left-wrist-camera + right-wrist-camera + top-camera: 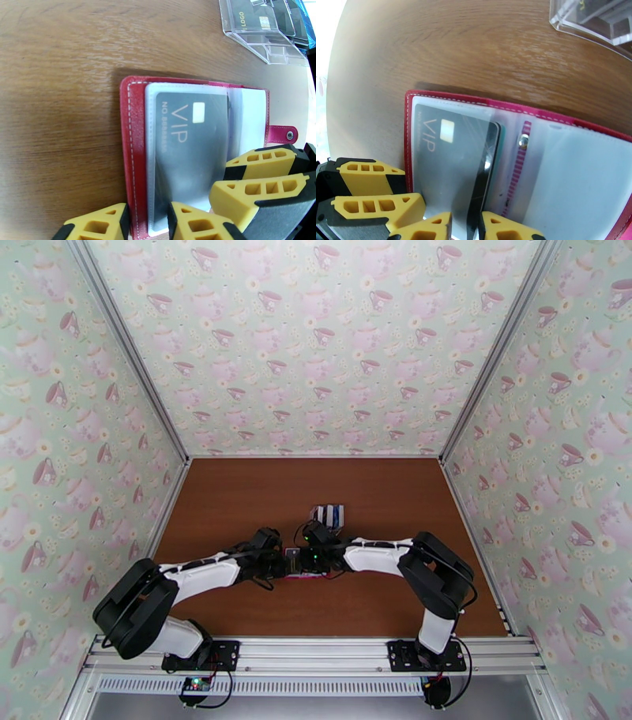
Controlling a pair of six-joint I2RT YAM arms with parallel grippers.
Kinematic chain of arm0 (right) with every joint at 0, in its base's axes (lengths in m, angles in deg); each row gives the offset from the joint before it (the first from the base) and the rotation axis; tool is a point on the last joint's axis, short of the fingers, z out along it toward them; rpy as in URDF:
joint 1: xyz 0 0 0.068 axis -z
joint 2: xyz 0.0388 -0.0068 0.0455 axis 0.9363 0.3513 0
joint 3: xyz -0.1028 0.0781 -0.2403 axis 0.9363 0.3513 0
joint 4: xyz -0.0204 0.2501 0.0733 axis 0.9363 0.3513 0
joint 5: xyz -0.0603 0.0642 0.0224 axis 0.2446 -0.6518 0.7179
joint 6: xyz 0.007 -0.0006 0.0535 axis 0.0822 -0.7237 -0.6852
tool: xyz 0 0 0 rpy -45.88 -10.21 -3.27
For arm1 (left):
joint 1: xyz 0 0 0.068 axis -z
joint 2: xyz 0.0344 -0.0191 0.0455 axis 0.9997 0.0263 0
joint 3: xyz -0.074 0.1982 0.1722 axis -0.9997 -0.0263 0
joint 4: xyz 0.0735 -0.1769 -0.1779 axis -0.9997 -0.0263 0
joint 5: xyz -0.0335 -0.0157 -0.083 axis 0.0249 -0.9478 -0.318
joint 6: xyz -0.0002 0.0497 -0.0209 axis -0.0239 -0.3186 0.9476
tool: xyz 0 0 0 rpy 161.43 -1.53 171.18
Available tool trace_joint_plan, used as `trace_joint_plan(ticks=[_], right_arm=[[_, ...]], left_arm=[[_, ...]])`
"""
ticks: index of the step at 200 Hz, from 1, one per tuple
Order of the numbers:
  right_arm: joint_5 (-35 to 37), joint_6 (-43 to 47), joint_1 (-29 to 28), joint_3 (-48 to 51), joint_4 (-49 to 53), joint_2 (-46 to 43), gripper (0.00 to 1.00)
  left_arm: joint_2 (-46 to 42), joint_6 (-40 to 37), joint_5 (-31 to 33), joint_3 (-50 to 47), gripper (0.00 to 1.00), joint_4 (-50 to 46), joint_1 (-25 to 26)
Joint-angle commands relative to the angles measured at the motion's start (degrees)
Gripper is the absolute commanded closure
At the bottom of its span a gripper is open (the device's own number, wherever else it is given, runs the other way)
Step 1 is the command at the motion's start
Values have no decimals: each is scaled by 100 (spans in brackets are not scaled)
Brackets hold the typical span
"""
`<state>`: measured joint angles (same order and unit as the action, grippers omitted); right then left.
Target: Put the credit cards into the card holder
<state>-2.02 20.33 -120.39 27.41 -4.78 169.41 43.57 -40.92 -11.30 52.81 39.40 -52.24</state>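
Top view, where: the left gripper [284, 562] and right gripper [306, 562] meet nose to nose at mid-table [237, 500]. The card holder [304, 576] lies under them, only its pink near edge and a part with the dark card showing. The clear stand [328, 514] with more credit cards [335, 514] sits just beyond.

Left wrist view, holder: the holder lies open and flat, with the black VIP card [189, 150] inside a clear sleeve [245, 118] and the snap tab [282, 135] at the far side.

Left wrist view, jaws: the left gripper [148, 225] is partly spread, the holder's stitched edge and the sleeve's corner lying in the gap. It looks more like steadying than clamping.

Right wrist view, card: the VIP card [450, 165] is largely in its pocket. A sliver of a teal card [503, 132] shows behind its right edge.

Right wrist view, jaws: the right gripper [465, 229] is narrow, with the VIP card's near right corner in the gap. I cannot tell whether the pads bite on it.

Step in hand: seating the VIP card in its sleeve, by my reading nearly done.

Next move calls for: a short push until the card's edge sits flush, the left side keeping the holder from sliding. Then comes a clean release and a reach to the stand for another card.
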Motion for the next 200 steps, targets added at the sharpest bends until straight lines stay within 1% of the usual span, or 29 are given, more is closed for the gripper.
trace_joint_plan(ticks=[1,37,57,63,115,153,200], right_arm=[[-135,-39,-91,-174,-57,91,74],[-99,-23,-94,-145,-29,47,74],[-68,2,-90,-145,25,19,69],[-53,10,-96,-145,44,1,68],[194,169,-79,-160,371,-205,60],[311,246,-48,-161,557,-326,58],[557,378,-29,-214,854,-483,57]], left_arm=[[289,-73,-131,-30,66,-239,40],[204,-83,-105,6,65,-342,23],[142,-135,-52,72,65,-489,-11],[125,-159,-32,90,63,-541,-30],[-98,-389,17,271,58,-911,-306],[-207,-487,-11,337,57,-1037,-468],[-238,-567,-71,470,57,-1096,-536]])
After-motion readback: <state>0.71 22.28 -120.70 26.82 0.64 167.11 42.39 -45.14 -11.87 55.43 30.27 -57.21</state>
